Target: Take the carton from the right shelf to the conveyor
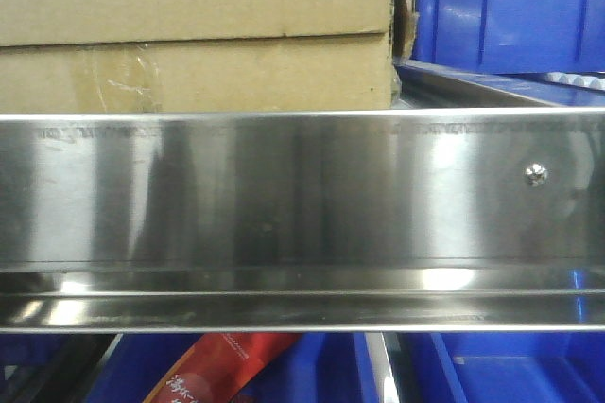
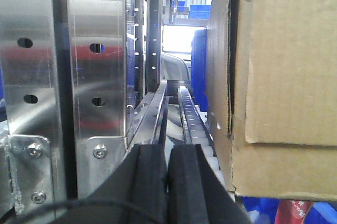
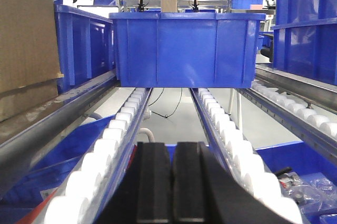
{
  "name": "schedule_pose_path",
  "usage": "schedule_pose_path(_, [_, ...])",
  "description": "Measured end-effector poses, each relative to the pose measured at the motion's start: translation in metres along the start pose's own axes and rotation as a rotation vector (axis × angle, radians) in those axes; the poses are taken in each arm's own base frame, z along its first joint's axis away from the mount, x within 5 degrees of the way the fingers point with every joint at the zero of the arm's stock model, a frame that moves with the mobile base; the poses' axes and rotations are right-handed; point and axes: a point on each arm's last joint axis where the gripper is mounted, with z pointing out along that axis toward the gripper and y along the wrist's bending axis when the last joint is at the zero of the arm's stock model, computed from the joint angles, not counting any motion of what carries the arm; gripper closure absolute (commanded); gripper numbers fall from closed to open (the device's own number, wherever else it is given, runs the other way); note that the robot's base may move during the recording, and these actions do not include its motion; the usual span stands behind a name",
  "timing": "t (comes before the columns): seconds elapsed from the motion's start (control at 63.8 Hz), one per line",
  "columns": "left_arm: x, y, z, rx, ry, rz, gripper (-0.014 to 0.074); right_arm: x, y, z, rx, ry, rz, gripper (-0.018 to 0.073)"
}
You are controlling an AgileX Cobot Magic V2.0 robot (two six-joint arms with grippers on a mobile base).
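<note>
The carton [image 1: 189,34] sits on the right shelf [image 1: 492,91], just behind its front rail [image 1: 284,195]. Your left gripper [image 2: 168,182] and right gripper [image 3: 171,182] are pinched together, empty. Likely stiff, bulky: press opposite side walls.

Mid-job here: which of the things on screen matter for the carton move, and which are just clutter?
Job:
carton
right shelf, which the carton sits on
left gripper and right gripper, both shut and empty

Lying about:
blue bins on the roller tracks
red packet below the shelf rail
</note>
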Motion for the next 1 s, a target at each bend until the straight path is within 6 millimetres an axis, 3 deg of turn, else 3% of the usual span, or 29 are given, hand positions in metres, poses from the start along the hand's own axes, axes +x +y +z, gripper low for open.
schedule_pose_path(1.003, [-0.0006, 0.0000, 0.0000, 0.000, -0.006, -0.002, 0.0593, -0.0004, 0.0000, 0.0000, 0.000, -0.004, 0.000, 0.0628])
